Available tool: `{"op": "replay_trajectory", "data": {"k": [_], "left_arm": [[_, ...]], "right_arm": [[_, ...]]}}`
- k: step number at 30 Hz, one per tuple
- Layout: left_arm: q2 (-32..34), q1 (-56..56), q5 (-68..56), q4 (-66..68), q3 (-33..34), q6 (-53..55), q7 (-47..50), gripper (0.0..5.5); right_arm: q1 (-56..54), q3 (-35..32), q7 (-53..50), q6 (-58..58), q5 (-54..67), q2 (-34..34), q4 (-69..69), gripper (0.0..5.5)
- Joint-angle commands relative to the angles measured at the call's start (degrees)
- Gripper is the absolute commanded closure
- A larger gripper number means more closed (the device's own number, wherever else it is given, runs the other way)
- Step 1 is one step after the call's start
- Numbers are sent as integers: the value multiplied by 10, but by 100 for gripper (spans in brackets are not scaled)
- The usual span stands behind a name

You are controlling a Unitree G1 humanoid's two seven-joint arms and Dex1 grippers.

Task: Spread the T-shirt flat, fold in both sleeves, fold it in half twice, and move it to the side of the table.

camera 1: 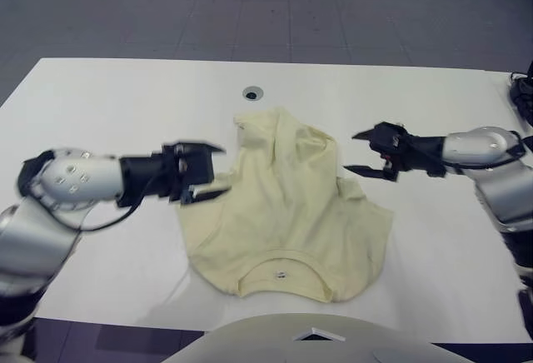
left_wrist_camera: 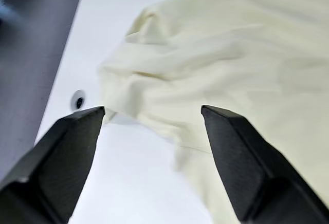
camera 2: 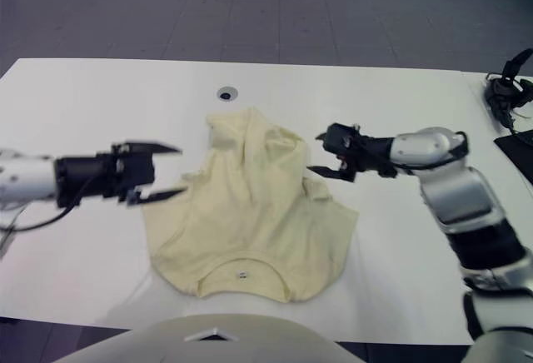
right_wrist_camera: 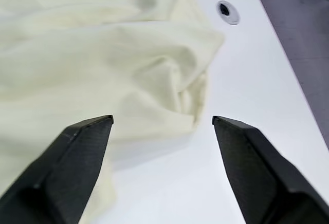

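Between spread left claw (camera 1: 218, 170) and right claw (camera 1: 354, 153), T-shirt (camera 1: 287, 213), collar (camera 1: 279, 273) by near table edge (camera 1: 450, 321)

1. The T-shirt (camera 1: 287, 213) is plain pale yellow.
2. The desk (camera 1: 125, 96) is white.
3. The left tool (camera 1: 223, 170) and right tool (camera 1: 351, 152) are black.
4. The floor (camera 1: 250, 5), across the top of the frame, is grey tile.

White counter (camera 1: 108, 105) stretches wide on both sides of the crumpled pale-yellow fabric T-shirt (camera 1: 287, 205); a small round metal grommet (camera 1: 252, 93) lies beyond it.

A pale yellow T-shirt (camera 1: 287, 213) lies rumpled on the white table (camera 1: 117, 96).
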Motion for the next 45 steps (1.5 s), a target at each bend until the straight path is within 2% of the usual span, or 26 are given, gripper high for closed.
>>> {"op": "replay_trajectory", "data": {"k": [1, 4, 8, 16, 18, 21, 25, 30, 34, 45], "left_arm": [[-120, -129, 148, 248, -149, -95, 90, 117], [-142, -147, 208, 343, -204, -160, 105, 71], [-110, -95, 244, 324, -234, -197, 68, 12], [-3, 29, 260, 190, -208, -169, -21, 12], [-2, 35, 259, 181, -196, -163, -22, 12], [-32, 12, 256, 195, -176, -154, -3, 12], [-66, -33, 248, 220, -148, -142, 13, 12], [-83, -60, 253, 241, -139, -141, 18, 12], [-88, -58, 255, 224, -141, -138, 11, 12], [-100, -50, 267, 205, -142, -120, 16, 12]], "right_arm": [[-107, 51, -71, -111, -90, 100, 197, 109], [-118, 82, -75, -171, -131, 123, 253, 64], [-82, 102, -22, -203, -149, 104, 224, 10], [30, 67, 73, -146, -120, 25, 34, 10], [30, 51, 75, -124, -111, 25, 16, 10], [-14, 17, 56, -70, -81, 66, 24, 10], [-128, -32, -16, 11, -56, 149, 152, 10], [-235, -8, -84, -25, -102, 211, 391, 10], [-263, 21, -87, -84, -142, 224, 499, 10], [-312, 64, -155, -180, -242, 223, 672, 10]]}}
